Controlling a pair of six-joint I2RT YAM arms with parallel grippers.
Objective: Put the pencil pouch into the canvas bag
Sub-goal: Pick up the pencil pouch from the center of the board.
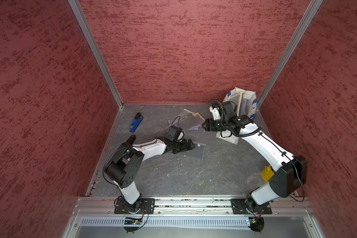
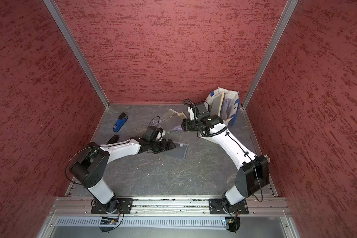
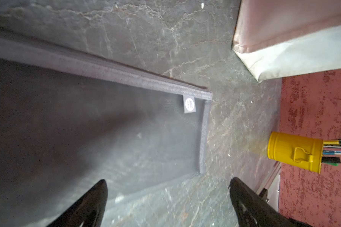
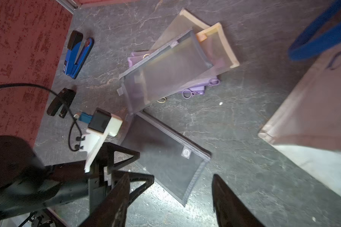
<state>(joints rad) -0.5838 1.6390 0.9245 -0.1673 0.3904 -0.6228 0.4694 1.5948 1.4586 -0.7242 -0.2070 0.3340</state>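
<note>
The left arm (image 1: 150,147) and right arm (image 1: 262,142) wear white shells between bulky black joints; black cables run along both (a ribbed hose (image 1: 248,134) loops at the right wrist). The left gripper (image 3: 167,180) and right gripper (image 4: 170,175) have black, tapering fingers.

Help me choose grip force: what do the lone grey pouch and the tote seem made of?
Grey pouch: probably fine synthetic mesh, matte; the veined tabletop shows through it, and its border looks woven. Canvas bag: likely stiff off-white cloth, matte, judging by its folded seam.
</note>
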